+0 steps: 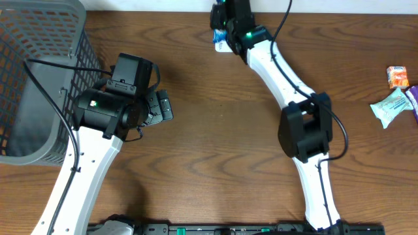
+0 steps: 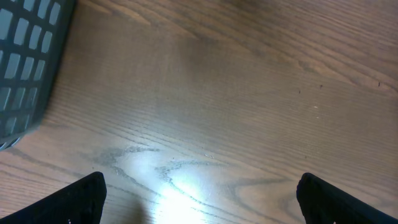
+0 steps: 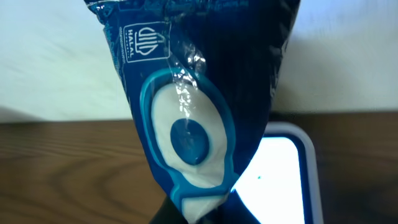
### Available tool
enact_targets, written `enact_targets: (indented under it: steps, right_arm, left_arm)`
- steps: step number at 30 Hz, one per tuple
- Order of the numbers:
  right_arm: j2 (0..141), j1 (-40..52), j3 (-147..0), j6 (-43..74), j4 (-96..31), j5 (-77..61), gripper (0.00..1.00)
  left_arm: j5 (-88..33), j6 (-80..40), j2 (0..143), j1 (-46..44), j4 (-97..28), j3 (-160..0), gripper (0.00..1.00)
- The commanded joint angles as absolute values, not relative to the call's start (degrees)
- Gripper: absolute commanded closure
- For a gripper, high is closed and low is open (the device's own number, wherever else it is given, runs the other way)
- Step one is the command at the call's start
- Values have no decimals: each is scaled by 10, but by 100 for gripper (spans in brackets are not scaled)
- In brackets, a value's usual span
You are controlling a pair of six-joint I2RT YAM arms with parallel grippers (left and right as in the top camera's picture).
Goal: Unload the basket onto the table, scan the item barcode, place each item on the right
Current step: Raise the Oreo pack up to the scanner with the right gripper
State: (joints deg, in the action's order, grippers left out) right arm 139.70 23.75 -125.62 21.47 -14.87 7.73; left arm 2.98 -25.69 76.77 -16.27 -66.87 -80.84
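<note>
Overhead and wrist views of a two-arm station on a brown wood-grain tabletop [image 1: 215,130].

(a) The right end effector [image 1: 222,36] is extended to the far edge of the tabletop. Its jaws are closed tight on a blue glossy plastic packet [image 3: 186,124]. In the right wrist view the packet fills the centre of the frame and narrows toward the bottom edge, where it is gripped. Its face carries a white oval with a blue dot and a small "HALAL" mark near the top. Just behind the packet, to its right, a bright white rounded-corner panel with a pale rim [image 3: 283,180] lies on the tabletop. Whether the packet touches the panel cannot be told. A pale wall [image 3: 348,56] forms the background.

(b) The left end effector [image 2: 199,196] hangs over bare wood on the left half of the tabletop. Its two black fingers [image 2: 81,199] are spread fully apart, with nothing between them.

(c) A grey plastic mesh basket [image 1: 39,39] stands at the left edge, just beside the left arm.

(d) A small orange packet [image 1: 397,76] and a pale green crinkled packet [image 1: 390,106] lie near each other at the right edge, well apart from both arms.
</note>
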Motion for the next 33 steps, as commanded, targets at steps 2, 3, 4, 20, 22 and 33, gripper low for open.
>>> enact_targets:
  steps: [2, 3, 4, 20, 22, 33]
  right_arm:
    - [1393, 235, -1264, 212, -136, 139, 99]
    - [1393, 234, -1264, 212, -134, 146, 99]
    - [1393, 232, -1264, 212, -133, 152, 99]
    - [1395, 199, -1264, 278, -125, 121, 99]
    - [1395, 199, -1264, 278, -126, 112, 99]
    - [1331, 163, -1264, 278, -149, 117, 99]
  left_arm:
    - [37, -262, 771, -160, -670, -807, 2]
    - [37, -262, 771, -160, -670, -807, 2]
    - [37, -262, 771, -160, -670, -807, 2]
    - [37, -262, 771, -160, -670, -807, 2]
    - [37, -262, 771, -160, -670, -807, 2]
    - [37, -262, 771, -160, -670, -807, 2]
